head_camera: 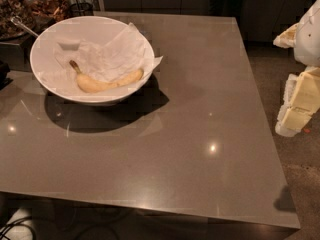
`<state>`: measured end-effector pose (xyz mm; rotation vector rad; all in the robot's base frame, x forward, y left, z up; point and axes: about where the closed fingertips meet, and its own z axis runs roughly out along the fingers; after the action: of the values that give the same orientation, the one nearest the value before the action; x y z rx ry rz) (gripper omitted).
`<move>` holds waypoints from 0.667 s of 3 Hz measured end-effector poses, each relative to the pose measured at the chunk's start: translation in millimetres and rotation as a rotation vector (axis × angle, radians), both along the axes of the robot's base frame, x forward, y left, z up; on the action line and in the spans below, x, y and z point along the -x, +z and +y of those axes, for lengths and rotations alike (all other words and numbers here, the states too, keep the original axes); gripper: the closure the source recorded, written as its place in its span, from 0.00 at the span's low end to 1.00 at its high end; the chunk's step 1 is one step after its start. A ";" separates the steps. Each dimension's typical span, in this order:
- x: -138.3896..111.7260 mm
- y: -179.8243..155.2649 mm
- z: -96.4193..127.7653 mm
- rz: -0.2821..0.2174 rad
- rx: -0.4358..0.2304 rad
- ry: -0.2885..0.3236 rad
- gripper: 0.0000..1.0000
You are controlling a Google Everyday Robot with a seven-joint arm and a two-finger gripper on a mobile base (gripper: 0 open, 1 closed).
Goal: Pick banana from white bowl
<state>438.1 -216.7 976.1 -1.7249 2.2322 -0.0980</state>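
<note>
- Fingers of my gripper point(299, 101): I cannot tell if they stand wide or narrow. Only pale blocks of the gripper show at the right edge of the camera view, beyond the edge of the table point(200, 134). It carries nothing that I can see.
- Camera view, the goal: the banana point(105, 82) lies on its side in the near part of the white bowl point(95, 28), on crumpled paper point(117, 51), with its dark stem pointing to the back left. The bowl stands at the far left of the table, well apart from my gripper.
- First risk, as I judge it: the reach crosses the whole table. If I come in low, I may hit the rim and push the bowl, because the glossy table gives little hold.
- Second risk: the banana touches the paper. A grasp that goes too deep may catch the sheet and lift it with the fruit.
- Third risk: the banana is curved. A grasp near one end may let it turn or slip out, and a hard squeeze may bruise it.
- Fourth risk: dark containers of food point(45, 4) and a metal handle point(22, 26) stand just behind the bowl. If I overshoot, I may knock them.
</note>
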 end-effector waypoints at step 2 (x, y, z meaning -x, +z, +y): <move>-5.5 8.2 31.7 0.015 0.038 0.012 0.00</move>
<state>443.6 -185.0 984.3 -1.7645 2.2441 -0.1251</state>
